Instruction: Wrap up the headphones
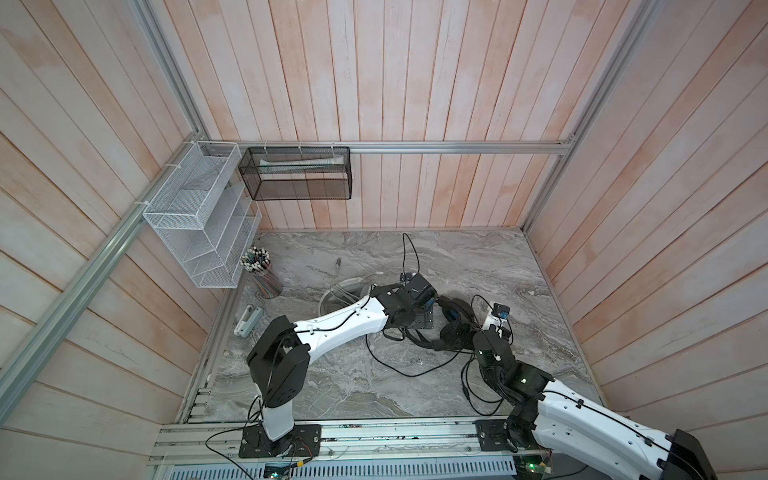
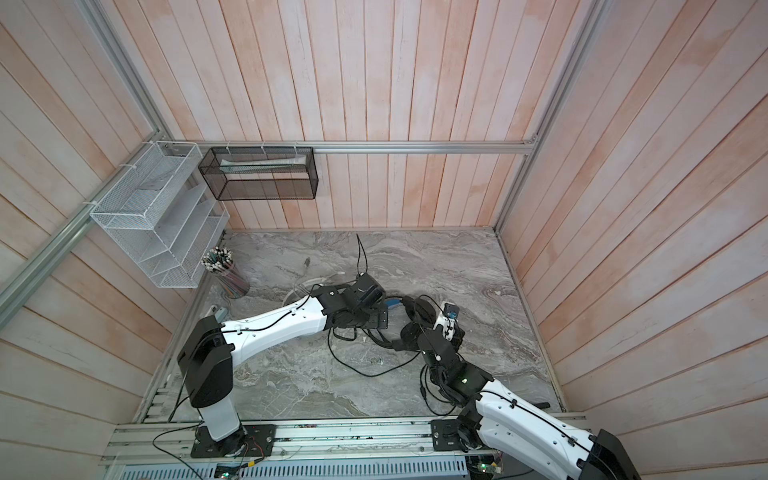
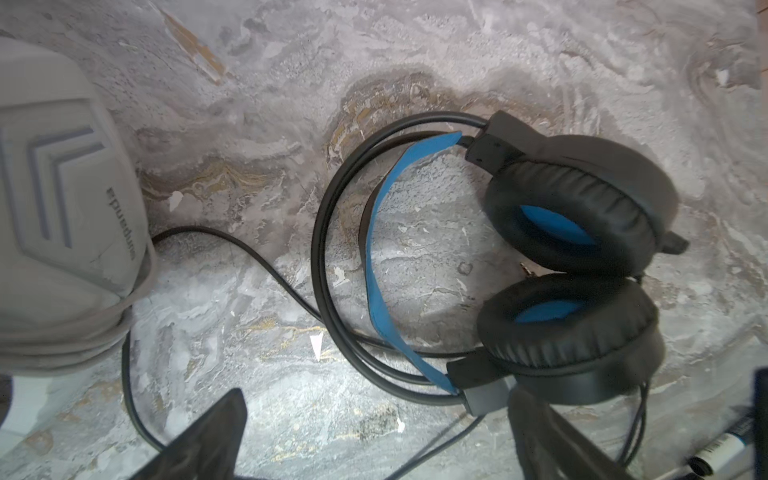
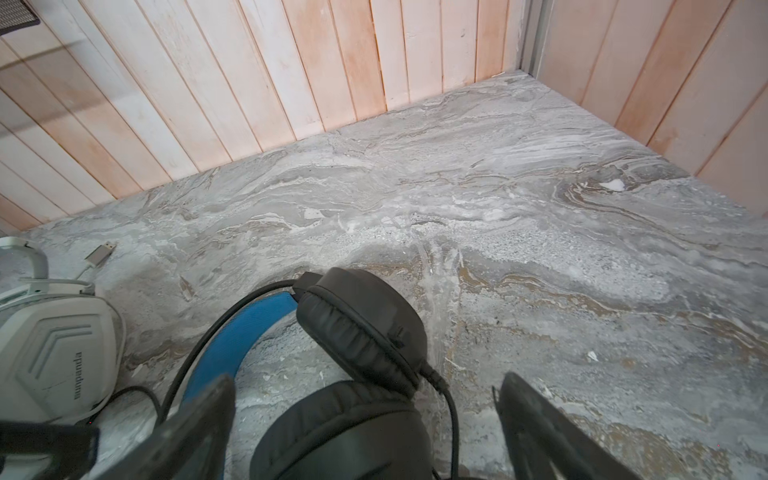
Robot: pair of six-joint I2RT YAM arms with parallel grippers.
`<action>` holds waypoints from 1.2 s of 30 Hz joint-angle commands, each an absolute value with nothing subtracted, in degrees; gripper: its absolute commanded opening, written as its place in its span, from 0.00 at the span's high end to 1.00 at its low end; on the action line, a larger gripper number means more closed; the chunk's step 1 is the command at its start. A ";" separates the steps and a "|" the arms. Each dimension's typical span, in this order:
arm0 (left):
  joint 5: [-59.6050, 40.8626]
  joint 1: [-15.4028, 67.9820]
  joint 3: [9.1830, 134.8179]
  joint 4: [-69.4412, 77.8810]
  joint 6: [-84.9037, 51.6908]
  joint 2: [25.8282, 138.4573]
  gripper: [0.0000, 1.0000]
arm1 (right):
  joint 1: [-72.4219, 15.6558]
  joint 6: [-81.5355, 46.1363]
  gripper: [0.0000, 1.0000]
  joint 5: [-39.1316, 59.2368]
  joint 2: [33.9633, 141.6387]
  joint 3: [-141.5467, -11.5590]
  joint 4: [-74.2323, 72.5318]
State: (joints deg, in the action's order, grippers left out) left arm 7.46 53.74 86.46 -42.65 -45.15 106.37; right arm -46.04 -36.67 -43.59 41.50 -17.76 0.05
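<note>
– Left tool [image 3: 374,440] is released: jaws spread wide, with tabletop and some black cable between them.

– And your other one?

– Right tool [image 4: 370,428] stands just as wide and grips nothing. The black headphones [image 4: 357,328] lie right under it. The nearer ear cup sits between its two fingers [image 4: 199,424], and the second cup leans against the first just beyond. I cannot tell whether either finger touches the padding.

– Where do they lie from the left tool?

– Just ahead of it, on the side toward my right tool. They rest flat on the tabletop, the two cushions touching and showing their blue insides. The blue-lined headband bows away from the cups toward the white headphones [image 3: 62,199].

– Is the lead wound up?

– No, the black cable [image 3: 249,249] is loose. It runs out from under the headband, passes close by the white cup, then curls back beside one finger of my left tool. In both top views it sprawls in slack loops [image 1: 407,376] over the tabletop behind both tools, toward my bases.

– And the white pair?

– It sits on the far side of my left tool from the right one, apart from the black pair. One pale cup shows its chevron face. Its plug [image 4: 99,252] lies on the tabletop just past it.
</note>
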 commanded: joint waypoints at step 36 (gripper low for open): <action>4.49 49.66 102.57 -53.08 -45.09 127.64 0.34 | -45.86 -39.73 0.00 -43.64 48.40 -10.77 -11.94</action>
State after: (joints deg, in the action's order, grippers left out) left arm 4.12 49.52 102.10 -52.60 -45.32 126.30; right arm -46.04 -39.44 -42.98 49.43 -11.68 -11.64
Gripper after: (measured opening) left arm 0.665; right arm 0.997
